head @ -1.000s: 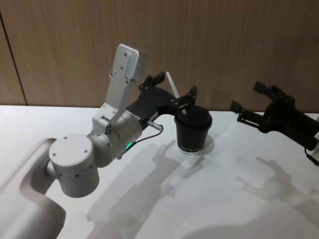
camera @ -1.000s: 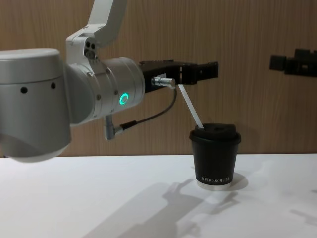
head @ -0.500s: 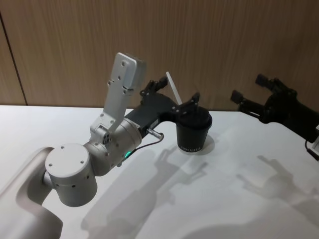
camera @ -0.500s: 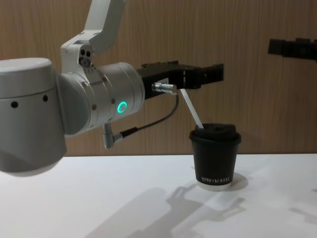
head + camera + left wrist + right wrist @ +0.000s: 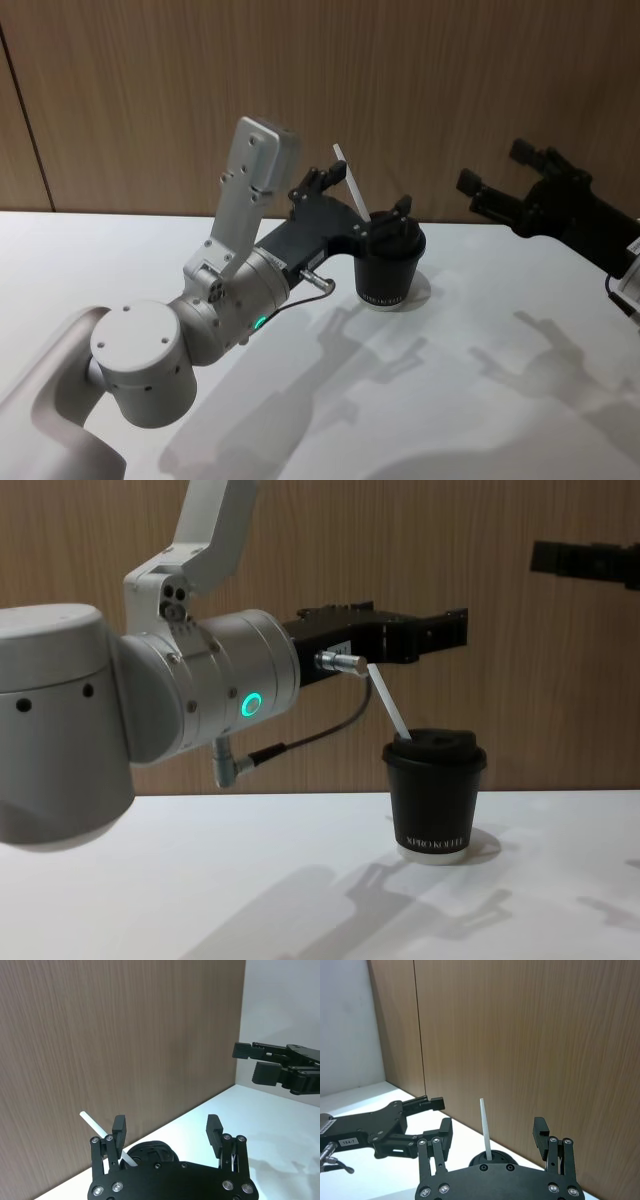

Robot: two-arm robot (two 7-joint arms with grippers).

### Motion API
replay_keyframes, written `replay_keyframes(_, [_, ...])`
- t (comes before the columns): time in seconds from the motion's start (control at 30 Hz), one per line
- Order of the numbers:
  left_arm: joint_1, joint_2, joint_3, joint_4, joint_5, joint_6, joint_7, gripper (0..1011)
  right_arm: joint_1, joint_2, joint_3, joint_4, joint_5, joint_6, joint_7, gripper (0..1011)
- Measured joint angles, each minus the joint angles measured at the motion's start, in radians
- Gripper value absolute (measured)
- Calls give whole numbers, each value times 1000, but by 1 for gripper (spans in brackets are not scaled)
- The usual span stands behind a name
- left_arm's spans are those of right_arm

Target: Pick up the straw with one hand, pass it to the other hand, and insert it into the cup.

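Note:
The black cup [image 5: 388, 264] with its domed lid stands on the white table. The white straw [image 5: 352, 184] sticks up out of the lid, leaning left and away from me; it also shows as the straw [image 5: 388, 702] above the cup [image 5: 434, 798]. My left gripper [image 5: 360, 195], on the silver wrist with the green ring, hovers just above the lid. It is open, its fingers [image 5: 119, 1130] wide apart on either side of the straw [image 5: 94, 1125]. My all-black right gripper [image 5: 500, 170] hangs open in the air to the right, holding nothing, looking at the straw [image 5: 484, 1127].
A wood-panelled wall [image 5: 450, 90] rises close behind the cup. The white table [image 5: 480, 340] stretches in front and to both sides. A black cable [image 5: 310, 738] loops under the left wrist.
My left gripper has slid right and a little toward me with its fingers apart. The straw stays leaning in the lid. The right gripper has shifted only slightly.

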Motion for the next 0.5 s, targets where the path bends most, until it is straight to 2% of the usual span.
replay_keyframes(0.5, [10, 0, -1, -11, 6, -3, -3, 1003, 0, -4, -4, -11, -1, 5, -21, 1001])
